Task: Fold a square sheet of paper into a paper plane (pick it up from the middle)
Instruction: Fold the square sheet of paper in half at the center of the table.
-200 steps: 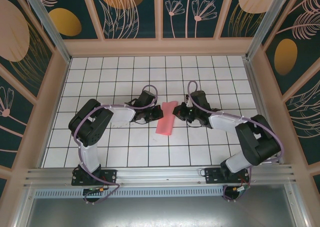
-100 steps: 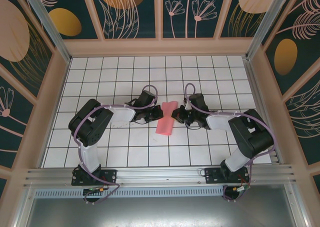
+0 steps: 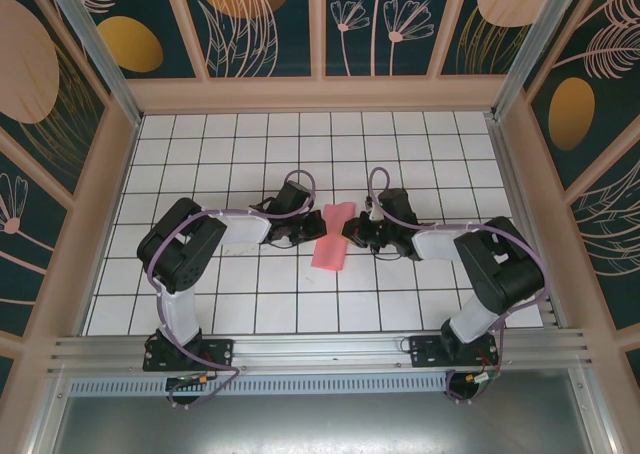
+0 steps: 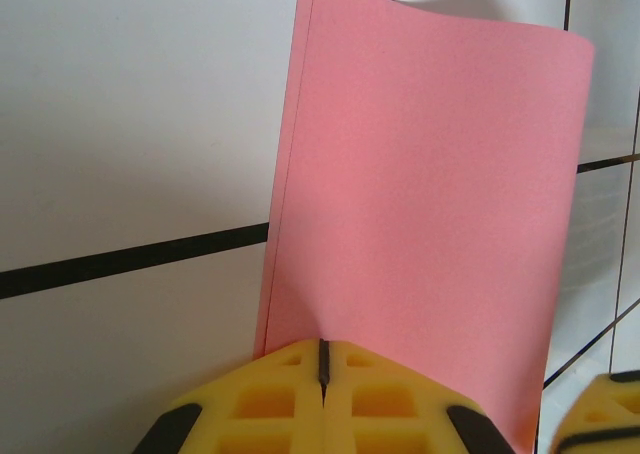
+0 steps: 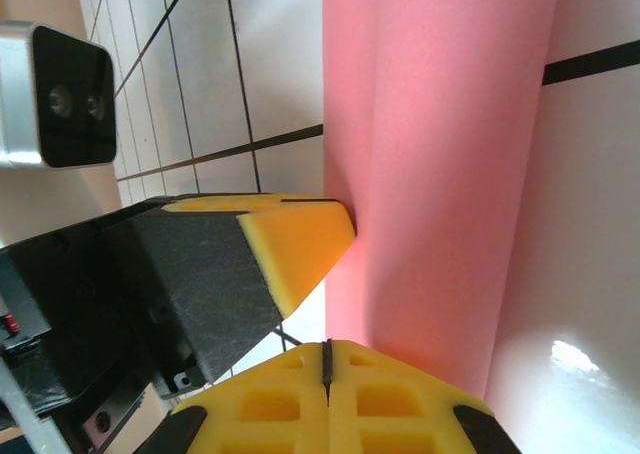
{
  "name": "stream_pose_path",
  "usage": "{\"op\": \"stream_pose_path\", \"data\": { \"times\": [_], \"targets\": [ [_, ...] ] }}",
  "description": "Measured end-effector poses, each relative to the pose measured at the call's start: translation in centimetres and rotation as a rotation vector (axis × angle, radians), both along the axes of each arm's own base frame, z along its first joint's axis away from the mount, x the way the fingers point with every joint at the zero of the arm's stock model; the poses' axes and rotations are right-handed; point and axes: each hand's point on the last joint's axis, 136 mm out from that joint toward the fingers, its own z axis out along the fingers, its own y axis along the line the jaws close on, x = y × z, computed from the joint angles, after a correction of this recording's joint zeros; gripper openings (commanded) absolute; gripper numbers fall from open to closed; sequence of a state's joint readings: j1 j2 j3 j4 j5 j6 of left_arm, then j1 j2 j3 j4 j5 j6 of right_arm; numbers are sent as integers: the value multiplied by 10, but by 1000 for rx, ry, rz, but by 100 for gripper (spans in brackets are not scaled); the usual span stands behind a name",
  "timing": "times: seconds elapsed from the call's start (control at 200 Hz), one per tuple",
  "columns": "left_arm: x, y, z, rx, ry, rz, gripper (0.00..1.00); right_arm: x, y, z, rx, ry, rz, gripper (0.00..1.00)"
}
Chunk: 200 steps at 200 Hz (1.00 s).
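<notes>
- Over the last second the right gripper (image 3: 352,235) slid a little left, its elbow swinging left too, until its tip met the right edge of the paper (image 3: 331,236).
- The left gripper (image 3: 303,236) had not moved and sat at the paper's left edge.
- The paper lay in the middle of the table (image 3: 200,144) between them, a folded strip angled from far right to near left, its far end curling up.
- In both wrist views the jaws were closed pad to pad, tips against the sheet; I could not tell whether either pinched any paper.
- I judged both tips were placed to work the crease, with the plane far from finished.
</notes>
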State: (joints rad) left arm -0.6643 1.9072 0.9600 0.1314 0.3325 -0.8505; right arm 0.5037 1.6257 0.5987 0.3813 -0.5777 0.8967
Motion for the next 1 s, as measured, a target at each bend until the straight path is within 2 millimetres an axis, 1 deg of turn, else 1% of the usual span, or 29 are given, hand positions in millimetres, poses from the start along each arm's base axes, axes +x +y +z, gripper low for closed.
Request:
{"op": "stream_pose_path", "data": {
  "times": [0.185,0.345,0.41,0.711,0.791,0.901,1.001],
  "targets": [
    [0,0,0,0,0,0,0,-2,-3,-17,-18,27,-4,0],
    [0,0,0,0,0,0,0,-13,-16,-32,-38,60,-16,0],
    [0,0,0,0,0,0,0,-16,-18,-35,-43,59,-13,0],
    [0,0,0,-1,-1,0,0,-17,-19,-34,-38,6,8,0],
    [0,0,0,-1,-1,0,0,-21,-21,-32,-43,11,9,0],
    [0,0,0,-2,-2,0,0,-22,-18,-18,-18,-15,21,0],
    [0,0,0,-3,-4,0,0,-25,-11,-6,3,-44,46,0]
  ]
}}
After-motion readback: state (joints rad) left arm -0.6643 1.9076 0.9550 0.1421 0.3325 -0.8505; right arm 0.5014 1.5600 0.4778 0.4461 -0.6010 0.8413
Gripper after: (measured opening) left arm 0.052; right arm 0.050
